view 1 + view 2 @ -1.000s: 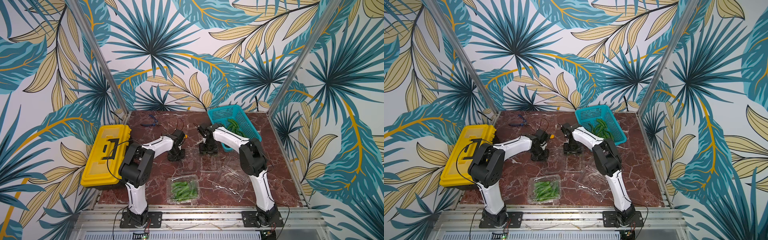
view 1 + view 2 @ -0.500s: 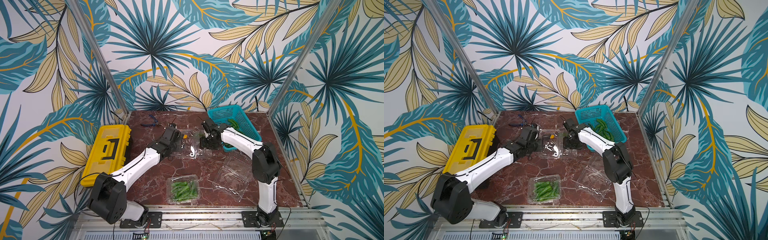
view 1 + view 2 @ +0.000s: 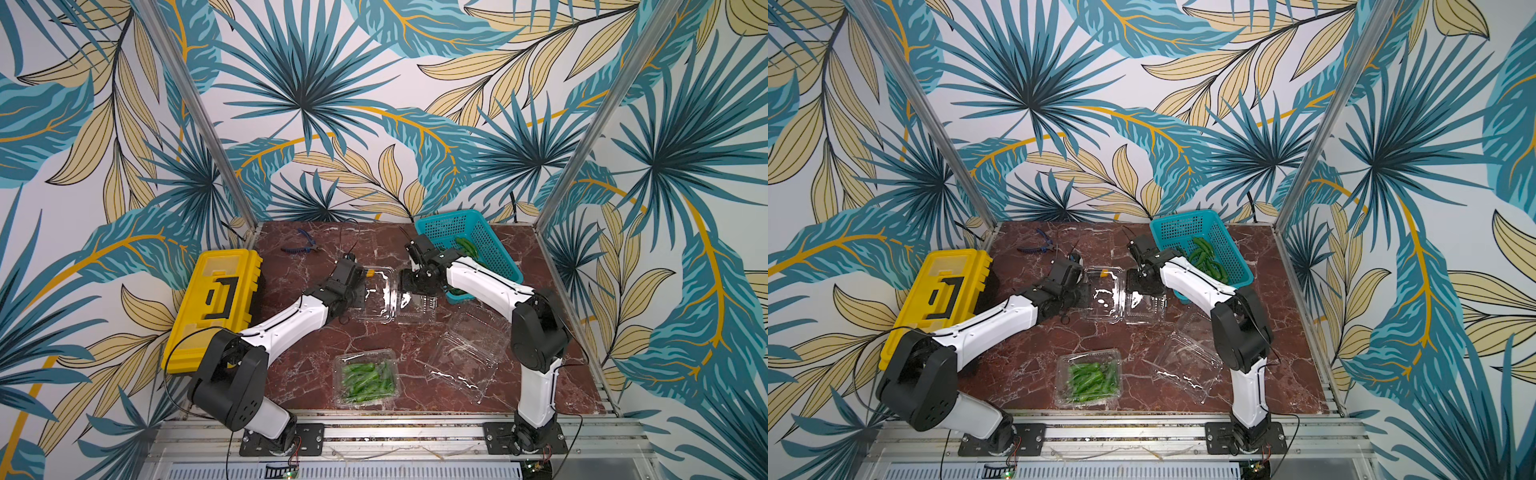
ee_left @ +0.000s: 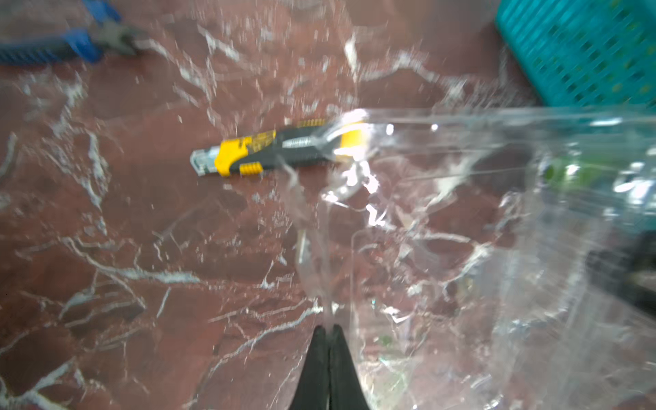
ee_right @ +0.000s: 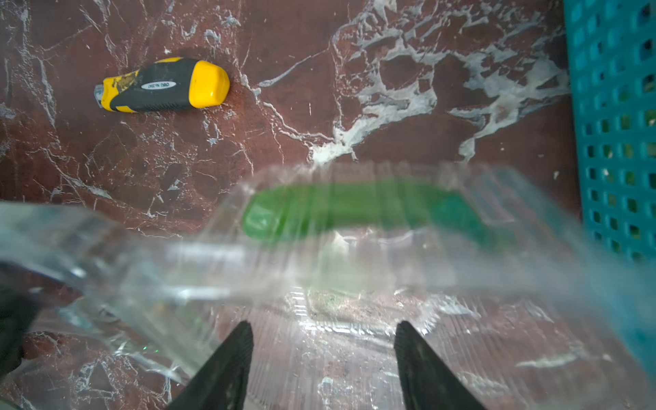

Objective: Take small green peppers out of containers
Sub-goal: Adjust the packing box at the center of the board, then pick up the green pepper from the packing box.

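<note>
The marble table (image 3: 311, 345) bears clamshell containers (image 3: 365, 376), teal basket (image 3: 446, 216), pliers (image 3: 300, 246) and utility knife (image 5: 163, 87).

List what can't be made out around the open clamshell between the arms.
Green pepper by the open clamshell: right wrist view, blurred behind ribbed plastic; inside or beyond it, unclear.
Utility knife: in both top views, mostly hidden behind the left arm.
Basket peppers: in a top view, partly hidden by the right arm.

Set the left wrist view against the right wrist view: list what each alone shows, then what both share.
Left wrist only: blue-handled pliers, and the left hand shut on an edge of the clear container. Right wrist only: the right hand, jaws apart over the plastic. Both: the clear container with green pepper showing through, yellow-black utility knife, teal basket, marble table.
</note>
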You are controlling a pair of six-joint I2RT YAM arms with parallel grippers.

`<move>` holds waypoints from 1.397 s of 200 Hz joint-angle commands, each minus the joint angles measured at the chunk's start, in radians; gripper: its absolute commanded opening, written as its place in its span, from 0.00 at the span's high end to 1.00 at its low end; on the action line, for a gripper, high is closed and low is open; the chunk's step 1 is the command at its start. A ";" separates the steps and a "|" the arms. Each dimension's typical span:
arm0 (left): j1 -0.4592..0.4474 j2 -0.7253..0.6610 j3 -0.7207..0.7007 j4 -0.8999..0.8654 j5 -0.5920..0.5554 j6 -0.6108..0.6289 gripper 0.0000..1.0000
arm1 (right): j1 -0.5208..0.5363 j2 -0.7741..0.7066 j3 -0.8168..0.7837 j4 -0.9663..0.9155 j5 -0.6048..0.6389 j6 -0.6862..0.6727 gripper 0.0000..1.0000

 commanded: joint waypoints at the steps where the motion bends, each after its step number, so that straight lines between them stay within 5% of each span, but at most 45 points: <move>1: 0.012 0.037 0.065 -0.090 0.010 -0.013 1.00 | -0.006 0.010 0.003 -0.006 0.021 0.023 0.35; 62: 0.014 0.042 0.046 -0.065 0.054 -0.004 1.00 | -0.052 0.109 0.070 -0.040 0.036 0.109 0.38; 89: 0.015 0.050 0.066 -0.085 0.050 -0.024 1.00 | -0.051 0.155 0.130 -0.103 -0.041 0.032 0.39; 279: 0.018 0.221 0.285 -0.293 0.102 0.049 1.00 | -0.044 -0.037 -0.161 -0.106 -0.166 -0.316 0.37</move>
